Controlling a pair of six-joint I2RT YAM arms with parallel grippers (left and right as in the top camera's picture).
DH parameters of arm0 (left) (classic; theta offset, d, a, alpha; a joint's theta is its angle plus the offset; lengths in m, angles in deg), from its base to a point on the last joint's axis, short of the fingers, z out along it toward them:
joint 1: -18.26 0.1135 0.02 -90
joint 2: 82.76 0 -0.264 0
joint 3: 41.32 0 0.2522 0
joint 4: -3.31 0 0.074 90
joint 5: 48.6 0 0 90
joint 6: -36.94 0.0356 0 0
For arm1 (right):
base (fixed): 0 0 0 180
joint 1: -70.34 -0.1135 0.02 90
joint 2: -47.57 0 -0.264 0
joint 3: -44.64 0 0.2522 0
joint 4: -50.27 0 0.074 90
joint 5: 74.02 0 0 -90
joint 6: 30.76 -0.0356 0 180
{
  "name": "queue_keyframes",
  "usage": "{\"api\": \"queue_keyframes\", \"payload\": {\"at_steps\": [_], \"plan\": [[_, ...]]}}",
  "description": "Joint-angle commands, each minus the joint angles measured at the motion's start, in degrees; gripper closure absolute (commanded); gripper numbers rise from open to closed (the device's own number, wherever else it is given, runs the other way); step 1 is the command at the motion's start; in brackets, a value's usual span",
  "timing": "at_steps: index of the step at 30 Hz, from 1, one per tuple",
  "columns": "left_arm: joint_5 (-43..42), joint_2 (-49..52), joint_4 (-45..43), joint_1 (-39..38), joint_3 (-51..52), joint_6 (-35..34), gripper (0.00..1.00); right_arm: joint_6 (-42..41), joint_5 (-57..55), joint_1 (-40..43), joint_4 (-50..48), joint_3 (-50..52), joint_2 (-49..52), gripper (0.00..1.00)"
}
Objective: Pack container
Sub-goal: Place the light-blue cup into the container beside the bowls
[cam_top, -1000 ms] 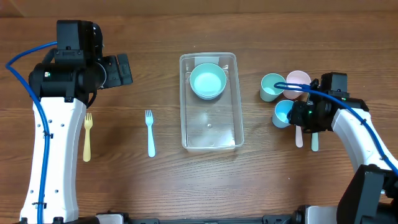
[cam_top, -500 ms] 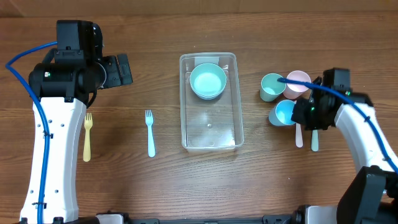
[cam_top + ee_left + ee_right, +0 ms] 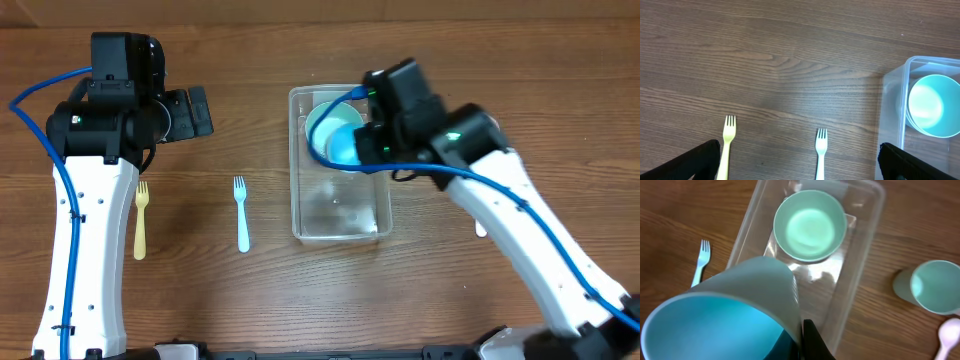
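Note:
The clear plastic container [image 3: 340, 215] stands mid-table with a teal bowl [image 3: 318, 125] in its far end. My right gripper [image 3: 365, 145] is shut on the wall of a blue cup [image 3: 345, 148] and holds it over the container, beside the bowl. In the right wrist view the cup [image 3: 715, 325] fills the lower left, its wall pinched between the fingers [image 3: 802, 340], above the container [image 3: 860, 255] and bowl [image 3: 810, 225]. My left gripper [image 3: 190, 112] is open and empty, well left of the container [image 3: 892, 100].
A blue fork [image 3: 241, 213] and a yellow fork [image 3: 141, 220] lie left of the container. A teal cup [image 3: 935, 285] and a pink spoon [image 3: 946, 337] lie to its right; my right arm hides them in the overhead view.
My right gripper has lifted the blue cup from the cluster at the right and carried it left, over the container. The left arm has not moved.

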Motion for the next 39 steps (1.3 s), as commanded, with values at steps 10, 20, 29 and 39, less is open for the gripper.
{"api": "queue_keyframes", "payload": {"at_steps": [10,20,29,39], "plan": [[-0.1,0.1,0.0,0.3,-0.9,1.3,0.0,-1.9,-2.8,-1.9,-4.3,0.6,16.3,0.96],[-0.1,0.1,0.0,0.3,-0.9,1.3,0.0,-2.3,-4.1,-1.2,-0.8,0.6,18.0,0.96],[-0.1,0.1,0.0,0.3,-0.9,1.3,0.0,-3.2,-4.3,-0.4,-1.8,0.6,18.1,0.89],[-0.1,0.1,0.0,0.3,-0.9,1.3,0.0,-3.5,-4.8,0.9,-0.9,-2.6,10.8,0.85]]}}
